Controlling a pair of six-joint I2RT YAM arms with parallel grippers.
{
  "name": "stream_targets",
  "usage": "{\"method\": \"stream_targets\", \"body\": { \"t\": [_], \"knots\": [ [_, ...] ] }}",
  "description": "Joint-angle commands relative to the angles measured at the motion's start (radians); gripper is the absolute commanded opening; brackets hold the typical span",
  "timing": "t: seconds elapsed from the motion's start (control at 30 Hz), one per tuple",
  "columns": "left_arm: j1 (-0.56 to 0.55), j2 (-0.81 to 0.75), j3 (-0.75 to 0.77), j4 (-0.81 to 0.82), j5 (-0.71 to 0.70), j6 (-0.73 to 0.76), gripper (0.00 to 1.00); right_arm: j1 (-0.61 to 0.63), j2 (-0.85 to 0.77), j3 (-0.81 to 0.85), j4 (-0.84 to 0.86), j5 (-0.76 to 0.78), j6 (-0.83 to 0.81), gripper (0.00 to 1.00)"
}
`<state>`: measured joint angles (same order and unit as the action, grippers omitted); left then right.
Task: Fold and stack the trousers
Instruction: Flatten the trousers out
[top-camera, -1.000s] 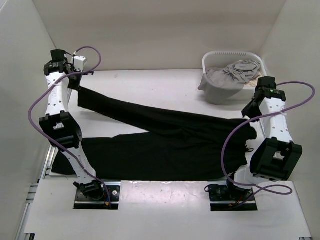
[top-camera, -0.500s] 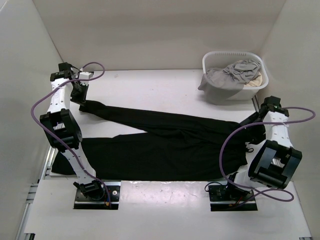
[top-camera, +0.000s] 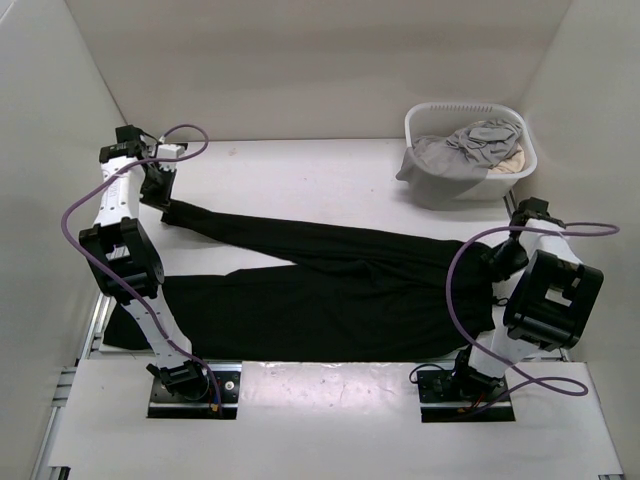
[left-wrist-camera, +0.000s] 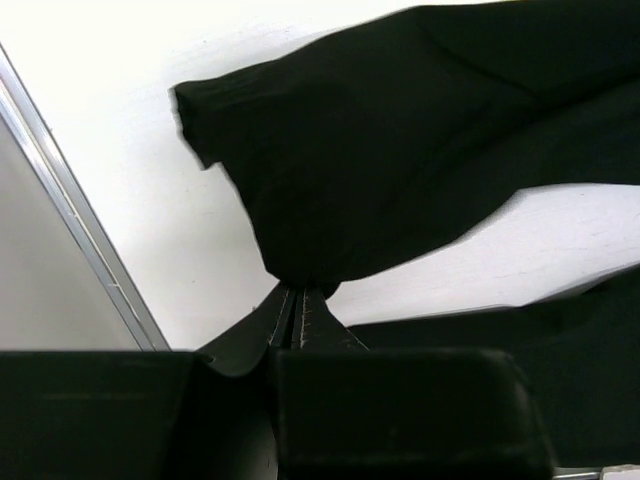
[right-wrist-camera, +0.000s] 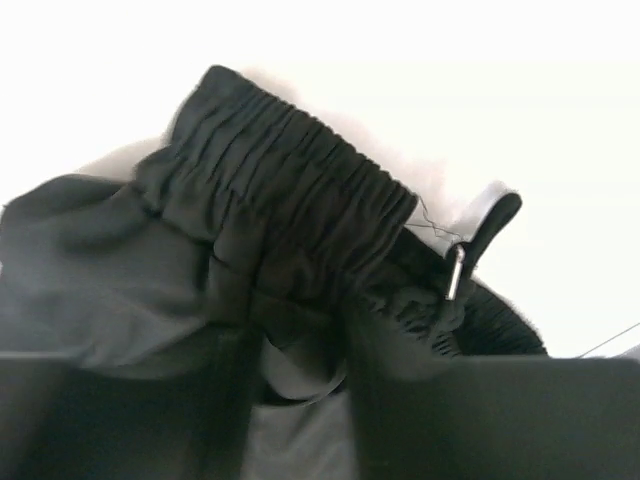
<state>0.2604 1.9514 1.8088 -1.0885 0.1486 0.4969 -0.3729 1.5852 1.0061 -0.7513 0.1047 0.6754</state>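
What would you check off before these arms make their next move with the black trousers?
1. Left gripper shut on a leg cuff of the trousers: ok.
2. Right gripper holding the waistband: not yet, the fingers are still closing.
3. Waistband lying flat: not ok, it is bunched.
4. Legs laid one on the other: not ok, they splay apart toward the left.
5. Basket apart from the trousers: ok.

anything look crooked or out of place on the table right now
Yes. The trousers lie with legs splayed: the far leg runs diagonally to the far left, its cuff pinched in the left gripper, while the near leg lies straight. A grey garment also droops over the basket rim.
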Motion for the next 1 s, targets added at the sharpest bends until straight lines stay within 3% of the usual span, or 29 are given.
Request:
{"method": "stream_targets", "body": {
  "t": [0.0,0.03,0.1,0.3,0.43,0.47,0.6,0.73,0.8,0.83,0.97],
  "knots": [
    [0.008,-0.052,0.006,0.007,-0.017,0.008,0.14,-0.012,0.001,0.087,0.035,0.104,0.018,0.32],
    [0.008,-0.052,0.017,0.007,-0.017,0.008,0.14,-0.012,0.001,0.098,0.026,0.104,0.018,0.16],
    [0.008,-0.052,0.038,0.007,-0.026,0.008,0.14,-0.012,0.01,0.123,0.015,0.116,0.009,0.02],
    [0.017,-0.052,0.21,-0.046,-0.104,0.057,0.14,-0.012,-0.051,0.241,-0.06,0.151,-0.028,0.0],
    [0.026,-0.124,0.189,-0.068,-0.184,0.071,0.14,-0.03,-0.074,0.249,-0.103,0.142,-0.075,0.0],
    [0.036,-0.159,0.146,-0.068,-0.184,0.071,0.14,-0.031,-0.074,0.233,-0.103,0.142,-0.076,0.05],
    [0.06,-0.238,0.026,-0.086,-0.118,0.049,0.14,-0.064,-0.038,0.148,-0.045,-0.006,-0.112,0.41],
    [0.074,-0.33,-0.115,-0.097,-0.109,0.04,0.14,-0.075,-0.053,0.111,-0.034,-0.083,-0.123,0.48],
    [0.089,-0.376,-0.24,-0.097,-0.109,0.04,0.14,-0.087,-0.089,0.101,-0.034,-0.074,-0.132,0.59],
    [0.105,-0.417,-0.287,-0.097,-0.118,0.049,0.14,-0.087,-0.099,0.101,-0.034,-0.074,-0.132,0.7],
    [0.149,-0.479,-0.463,-0.053,-0.127,0.068,0.14,-0.155,-0.093,0.092,0.019,-0.147,-0.123,0.78]
  ]
}}
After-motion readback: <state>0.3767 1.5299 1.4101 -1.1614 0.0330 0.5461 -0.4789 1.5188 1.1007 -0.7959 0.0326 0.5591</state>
